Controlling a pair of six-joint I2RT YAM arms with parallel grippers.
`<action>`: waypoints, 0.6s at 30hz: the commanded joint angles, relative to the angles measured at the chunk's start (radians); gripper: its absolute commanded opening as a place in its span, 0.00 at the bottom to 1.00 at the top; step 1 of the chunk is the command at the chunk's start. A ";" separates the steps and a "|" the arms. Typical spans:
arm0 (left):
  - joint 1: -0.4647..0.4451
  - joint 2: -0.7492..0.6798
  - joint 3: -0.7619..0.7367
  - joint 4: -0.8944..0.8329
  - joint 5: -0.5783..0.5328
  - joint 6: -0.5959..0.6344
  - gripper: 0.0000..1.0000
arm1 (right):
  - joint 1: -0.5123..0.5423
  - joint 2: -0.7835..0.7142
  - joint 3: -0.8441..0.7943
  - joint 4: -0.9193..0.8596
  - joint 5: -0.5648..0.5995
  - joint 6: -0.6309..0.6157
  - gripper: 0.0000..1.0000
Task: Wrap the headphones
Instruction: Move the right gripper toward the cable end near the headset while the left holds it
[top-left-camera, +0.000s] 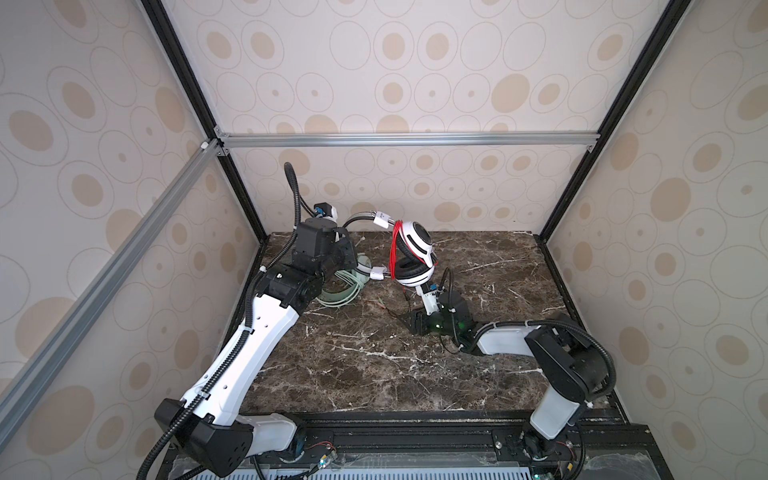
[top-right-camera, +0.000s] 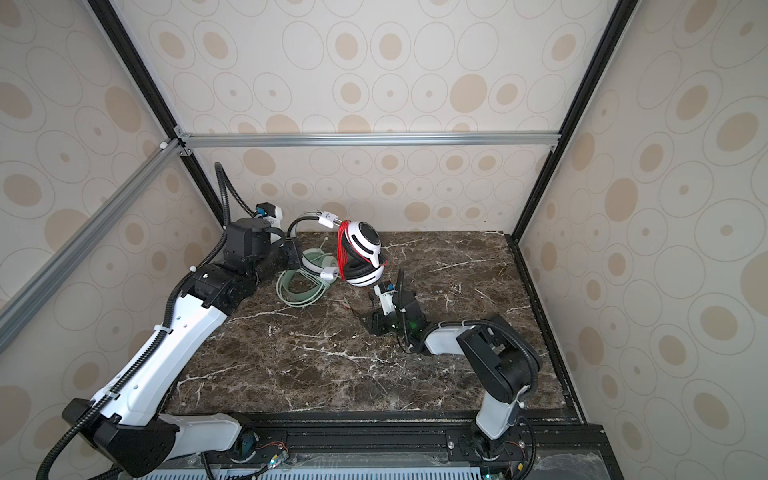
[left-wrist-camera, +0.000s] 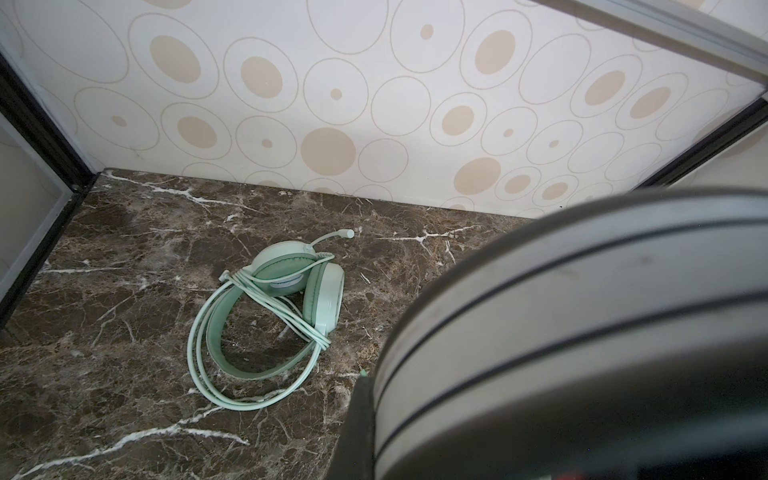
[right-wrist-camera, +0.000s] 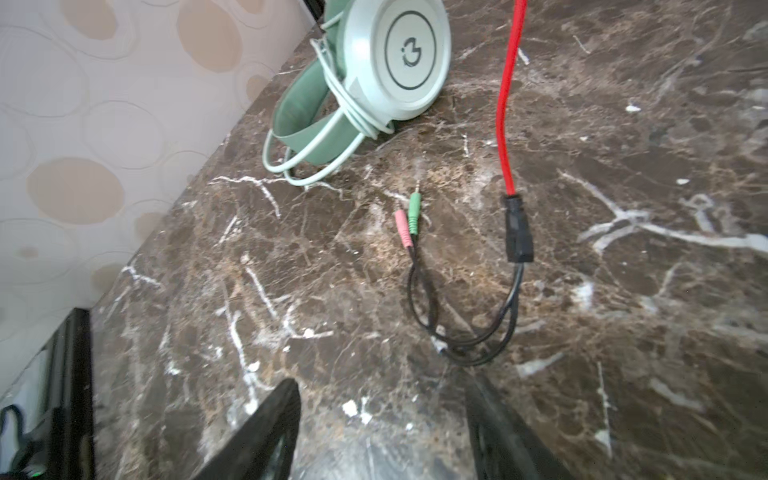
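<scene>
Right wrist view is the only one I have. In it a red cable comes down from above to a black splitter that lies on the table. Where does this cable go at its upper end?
Observer: To the white-and-black headset, which hangs above the table. The red cable is wound in several turns across it, beside the ear cups.
Operator: What holds that headset up?
Observer: The left gripper, shut on its grey headband.
Operator: And the other headset? I see only a part of it.
Observer: The mint headset has a microphone boom, which sticks out toward the back wall.
</scene>
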 joint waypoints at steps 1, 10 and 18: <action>0.006 -0.038 0.023 0.090 -0.002 -0.027 0.00 | 0.004 0.019 0.022 0.015 0.116 -0.034 0.67; 0.006 -0.025 0.023 0.090 0.013 -0.030 0.00 | 0.003 0.112 0.103 -0.090 0.135 -0.053 0.67; 0.006 -0.031 0.024 0.086 0.003 -0.027 0.00 | 0.003 0.129 0.103 -0.085 0.106 -0.016 0.26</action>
